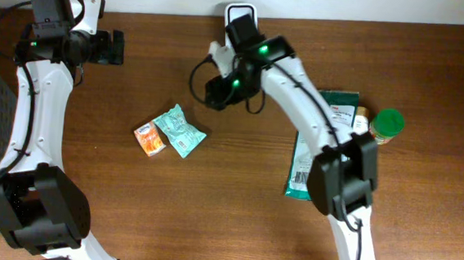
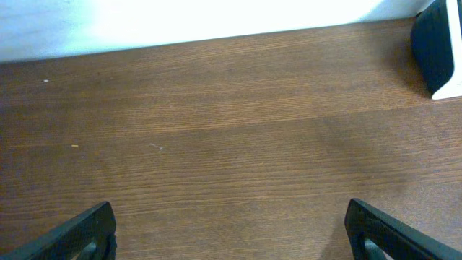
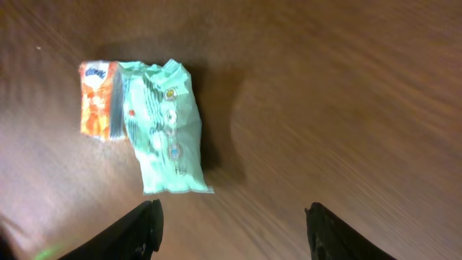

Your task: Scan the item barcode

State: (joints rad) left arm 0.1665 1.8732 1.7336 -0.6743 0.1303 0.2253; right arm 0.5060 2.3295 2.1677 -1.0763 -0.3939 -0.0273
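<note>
A mint-green packet (image 1: pixel 179 131) lies on the table with a small orange packet (image 1: pixel 149 138) touching its left side. The right wrist view shows the same mint-green packet (image 3: pixel 162 130) and orange packet (image 3: pixel 97 108) ahead of my right gripper (image 3: pixel 234 238), which is open and holds nothing. From overhead, that right gripper (image 1: pixel 211 94) hovers up and to the right of the packets, just below the black-and-white scanner (image 1: pixel 240 18) at the table's back edge. My left gripper (image 1: pixel 116 48) is open and empty at the back left. In its own view the left gripper (image 2: pixel 231 238) is over bare wood.
A dark green bag (image 1: pixel 323 144) with a barcode lies at the right, partly under my right arm. A jar with a green lid (image 1: pixel 388 124) stands beside it. The scanner (image 2: pixel 439 47) shows at the left wrist view's right edge.
</note>
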